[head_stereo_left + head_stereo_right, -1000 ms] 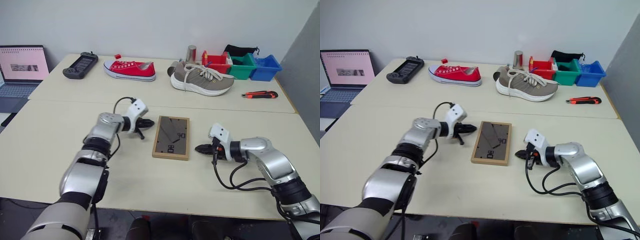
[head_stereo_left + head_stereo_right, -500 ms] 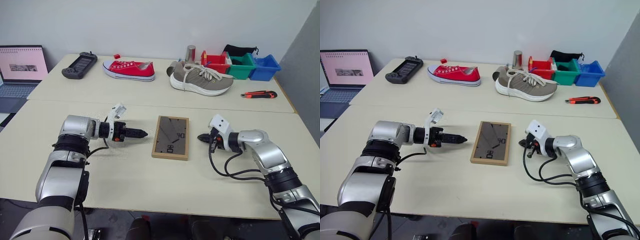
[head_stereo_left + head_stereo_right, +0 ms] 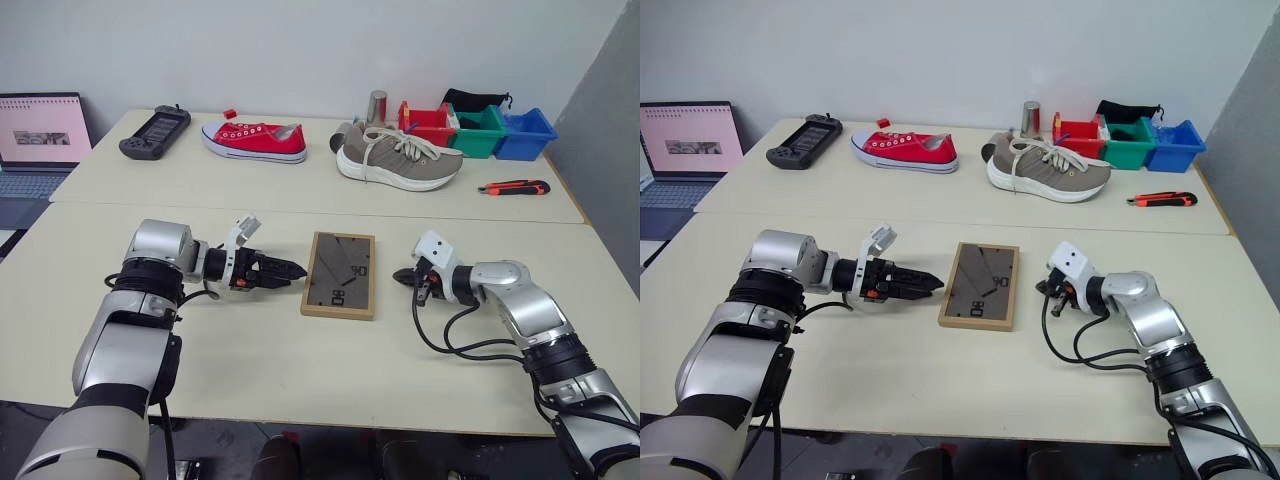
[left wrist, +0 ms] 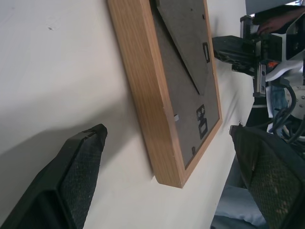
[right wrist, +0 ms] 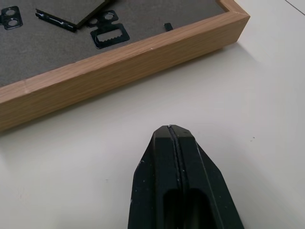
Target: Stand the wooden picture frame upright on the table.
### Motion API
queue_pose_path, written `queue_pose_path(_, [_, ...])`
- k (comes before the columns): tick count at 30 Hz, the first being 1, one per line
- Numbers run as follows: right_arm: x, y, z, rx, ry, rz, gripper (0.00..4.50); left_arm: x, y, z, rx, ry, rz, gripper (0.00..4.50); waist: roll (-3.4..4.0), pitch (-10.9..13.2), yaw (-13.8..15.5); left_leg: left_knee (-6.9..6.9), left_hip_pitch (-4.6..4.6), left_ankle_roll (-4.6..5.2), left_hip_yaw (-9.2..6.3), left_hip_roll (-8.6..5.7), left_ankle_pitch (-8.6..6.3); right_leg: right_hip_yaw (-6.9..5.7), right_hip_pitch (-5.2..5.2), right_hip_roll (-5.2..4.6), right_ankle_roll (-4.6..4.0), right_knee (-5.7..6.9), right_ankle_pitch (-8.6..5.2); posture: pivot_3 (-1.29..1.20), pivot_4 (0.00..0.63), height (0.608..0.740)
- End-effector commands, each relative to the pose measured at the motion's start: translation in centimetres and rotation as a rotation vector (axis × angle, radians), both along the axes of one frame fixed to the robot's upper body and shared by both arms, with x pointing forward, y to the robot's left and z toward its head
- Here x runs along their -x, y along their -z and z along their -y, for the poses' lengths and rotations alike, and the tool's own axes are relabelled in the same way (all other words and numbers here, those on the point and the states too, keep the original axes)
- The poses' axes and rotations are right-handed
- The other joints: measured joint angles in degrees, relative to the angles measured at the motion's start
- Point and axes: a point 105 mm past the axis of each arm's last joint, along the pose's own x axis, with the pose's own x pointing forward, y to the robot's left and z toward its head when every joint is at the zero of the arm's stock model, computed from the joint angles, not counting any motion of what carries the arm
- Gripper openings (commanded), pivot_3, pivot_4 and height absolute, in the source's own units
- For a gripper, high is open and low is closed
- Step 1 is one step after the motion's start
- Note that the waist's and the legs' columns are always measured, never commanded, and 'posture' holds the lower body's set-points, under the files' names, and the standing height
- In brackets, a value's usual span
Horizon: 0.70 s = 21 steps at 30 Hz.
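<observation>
- The wooden picture frame lies flat on the table, dark back panel up, just on the robot's side of the seam that crosses the tabletop.
- Its long axis runs from the robot's side toward that seam, so a long wooden edge faces each arm.
- The left gripper lies low over the table beside the frame's left long edge, pointing at it; its fingers are spread wide, and in the left wrist view one finger sits on either side of the frame's near corner without touching the wood.
- The right gripper points at the frame's right long edge, a little apart from it, with its fingers pressed together on nothing.
- Judging by this, the left arm is the nearer and readier; the coming move likely turns on getting one finger under that left edge, which sits flush on the table.
- The easel leg looks folded against the back panel, with small metal hangers beside it.
- No brand, label or readable writing shows on the frame; text on the laptop screen beyond the frame's left is too small to read.
</observation>
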Motion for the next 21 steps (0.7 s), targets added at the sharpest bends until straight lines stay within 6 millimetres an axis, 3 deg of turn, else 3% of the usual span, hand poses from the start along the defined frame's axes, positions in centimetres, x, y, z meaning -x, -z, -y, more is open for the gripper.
queue_pose_path(1, [-0.3, -1.3, -0.9, -0.001, -0.034, 0.055, 0.00, 0.1, -0.2, 0.7, 0.014, 0.044, 0.015, 4.43, 0.00, 0.0, 0.0, 0.00, 0.00, 0.00, 0.00, 0.00, 0.00, 0.00, 0.00, 0.00, 0.00, 0.00, 0.00, 0.00, 0.150, 0.740])
queue_pose_path(10, [-0.6, -0.3, -3.3, -0.010, -0.068, 0.047, 0.00, -1.1, 0.6, 1.6, 0.008, 0.023, 0.055, 4.43, 0.00, 0.0, 0.2, 0.01, 0.05, 0.00, 0.01, -0.02, 0.00, 0.00, 0.07, -0.02, 0.00, -0.01, 0.00, 0.00, 0.150, 0.740])
queue_pose_path(21, [-0.6, -0.4, -5.6, -0.048, -0.095, 0.042, 0.00, 0.0, 0.3, 3.4, 0.068, 0.126, 0.039, 4.43, 0.01, 0.0, 0.1, 0.02, 0.11, 0.02, 0.01, -0.02, 0.01, 0.01, 0.12, -0.02, 0.00, 0.01, 0.00, 0.00, 0.150, 0.740])
